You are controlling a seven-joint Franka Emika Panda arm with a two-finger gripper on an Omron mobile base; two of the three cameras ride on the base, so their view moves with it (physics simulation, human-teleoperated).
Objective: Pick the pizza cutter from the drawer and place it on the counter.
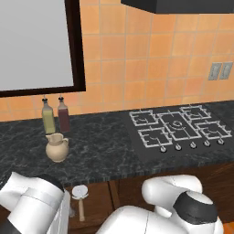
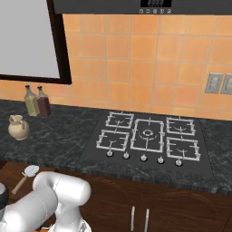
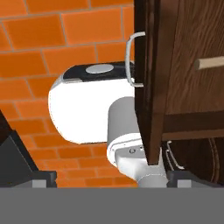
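Observation:
The pizza cutter (image 1: 80, 197) lies in the open drawer (image 1: 97, 204) below the counter (image 1: 100, 146), its pale wheel toward the counter and its tan handle pointing out. From the right base it shows as the pizza cutter (image 2: 27, 176) on the drawer (image 2: 10, 173) floor, in front of the counter (image 2: 59, 136). In the hand view my gripper (image 3: 112, 179) is open, with its dark fingertips (image 3: 43, 178) wide apart and nothing between them. It sits low, outside the drawer (image 3: 151, 87) front. The cutter's tan handle (image 3: 211, 63) pokes in at the right edge.
A beige jug (image 1: 57, 147) and two bottles (image 1: 55, 115) stand on the counter's left part. The black gas hob (image 1: 179, 128) fills its right part. The drawer's metal pull (image 3: 129, 61) is near my hand. My white arm (image 1: 151, 210) crosses the foreground.

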